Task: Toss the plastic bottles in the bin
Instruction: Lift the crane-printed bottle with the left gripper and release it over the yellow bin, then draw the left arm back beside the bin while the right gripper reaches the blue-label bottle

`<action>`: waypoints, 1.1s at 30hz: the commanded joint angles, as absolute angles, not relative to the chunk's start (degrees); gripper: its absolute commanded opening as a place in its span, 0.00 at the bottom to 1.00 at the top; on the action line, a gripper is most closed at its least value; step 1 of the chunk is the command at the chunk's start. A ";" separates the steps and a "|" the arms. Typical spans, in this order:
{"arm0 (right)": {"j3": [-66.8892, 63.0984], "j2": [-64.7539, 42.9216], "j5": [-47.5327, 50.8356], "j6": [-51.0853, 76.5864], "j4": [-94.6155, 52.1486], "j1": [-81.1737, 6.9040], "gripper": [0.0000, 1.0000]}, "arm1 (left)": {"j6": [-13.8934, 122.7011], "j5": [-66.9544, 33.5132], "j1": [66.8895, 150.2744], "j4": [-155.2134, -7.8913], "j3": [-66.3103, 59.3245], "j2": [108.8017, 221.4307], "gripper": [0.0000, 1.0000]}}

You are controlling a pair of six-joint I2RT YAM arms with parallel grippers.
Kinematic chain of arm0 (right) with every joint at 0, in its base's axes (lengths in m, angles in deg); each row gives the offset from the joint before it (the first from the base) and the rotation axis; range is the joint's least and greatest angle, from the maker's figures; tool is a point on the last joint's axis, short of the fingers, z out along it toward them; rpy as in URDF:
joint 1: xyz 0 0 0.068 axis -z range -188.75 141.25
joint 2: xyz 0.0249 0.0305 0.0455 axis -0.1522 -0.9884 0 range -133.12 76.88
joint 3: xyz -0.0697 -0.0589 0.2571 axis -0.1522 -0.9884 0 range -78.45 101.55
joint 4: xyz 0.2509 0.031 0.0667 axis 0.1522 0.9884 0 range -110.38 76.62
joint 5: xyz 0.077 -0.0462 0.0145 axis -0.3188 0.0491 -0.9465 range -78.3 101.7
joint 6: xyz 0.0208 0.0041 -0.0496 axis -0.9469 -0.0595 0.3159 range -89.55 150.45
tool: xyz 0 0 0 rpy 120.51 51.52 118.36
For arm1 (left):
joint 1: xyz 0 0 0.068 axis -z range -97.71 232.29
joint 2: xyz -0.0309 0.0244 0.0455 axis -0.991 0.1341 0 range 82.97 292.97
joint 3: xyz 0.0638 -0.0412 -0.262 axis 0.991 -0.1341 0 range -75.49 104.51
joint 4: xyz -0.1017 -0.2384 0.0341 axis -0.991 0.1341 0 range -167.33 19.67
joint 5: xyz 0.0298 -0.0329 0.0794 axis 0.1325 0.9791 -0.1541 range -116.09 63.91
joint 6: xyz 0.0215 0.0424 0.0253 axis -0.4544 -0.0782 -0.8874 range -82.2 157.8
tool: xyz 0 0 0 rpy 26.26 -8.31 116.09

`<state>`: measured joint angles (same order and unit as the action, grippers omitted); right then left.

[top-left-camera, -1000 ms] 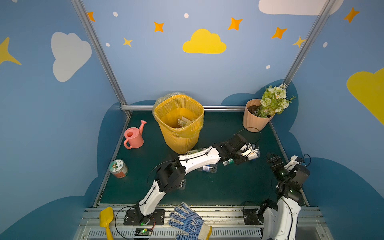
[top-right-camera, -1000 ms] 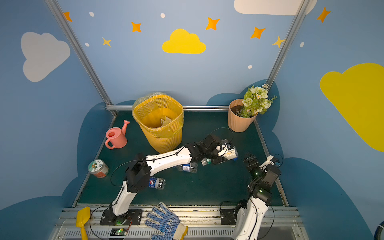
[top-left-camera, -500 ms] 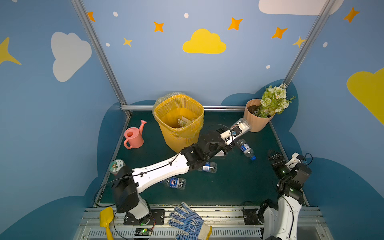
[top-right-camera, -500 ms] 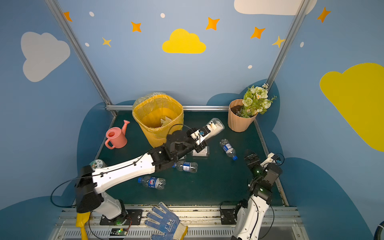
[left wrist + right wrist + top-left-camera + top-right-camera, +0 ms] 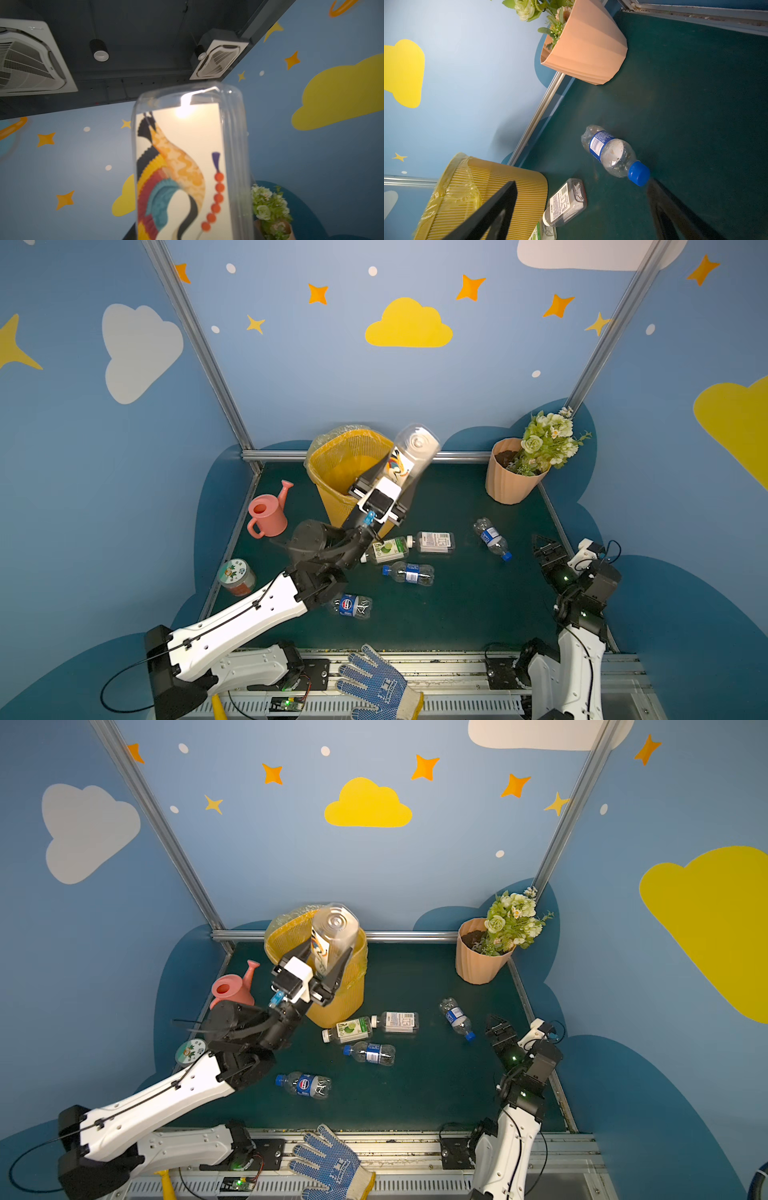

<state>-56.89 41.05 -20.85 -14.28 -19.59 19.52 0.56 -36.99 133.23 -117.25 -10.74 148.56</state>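
My left gripper [image 5: 390, 480] [image 5: 322, 960] is shut on a clear plastic bottle [image 5: 410, 450] [image 5: 332, 934] [image 5: 187, 166] with a white, colourful label. The bottle is held high, base upward, by the rim of the yellow bin [image 5: 338, 462] [image 5: 349, 996] [image 5: 508, 182]. Its body hides the jaws in the left wrist view. Several more plastic bottles lie on the green floor: green-labelled [image 5: 384, 549], white-labelled [image 5: 434, 541] [image 5: 566, 202], and blue-capped ones [image 5: 492, 538] [image 5: 612, 153] [image 5: 409, 573] [image 5: 351, 605]. My right gripper [image 5: 546, 549] [image 5: 498, 1029] hangs open and empty at the right edge.
A pink watering can [image 5: 268, 512] stands left of the bin and a round jar [image 5: 235, 576] sits by the left wall. A peach flower pot [image 5: 509, 483] [image 5: 583, 47] fills the back right corner. A blue glove [image 5: 374, 684] lies on the front rail.
My left arm has swung from the middle right of the floor back toward the bin, lifting the white-labelled bottle high. The right arm has barely moved.
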 commanded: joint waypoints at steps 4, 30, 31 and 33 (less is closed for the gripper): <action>-54.73 41.24 -19.97 -13.78 -20.36 17.52 0.95 | 25.44 -40.56 113.66 -109.84 -8.52 159.13 0.74; -41.82 17.16 -14.97 3.38 -14.82 7.97 0.94 | 24.17 -44.98 123.02 -94.34 -12.16 138.98 1.00; -39.45 14.14 -14.10 6.10 -12.83 6.64 0.94 | 25.55 -46.42 122.44 -93.26 -12.91 138.57 1.00; -34.41 8.48 -12.08 10.88 -9.21 4.30 0.93 | 28.21 -48.32 121.35 -92.52 -15.12 137.30 1.00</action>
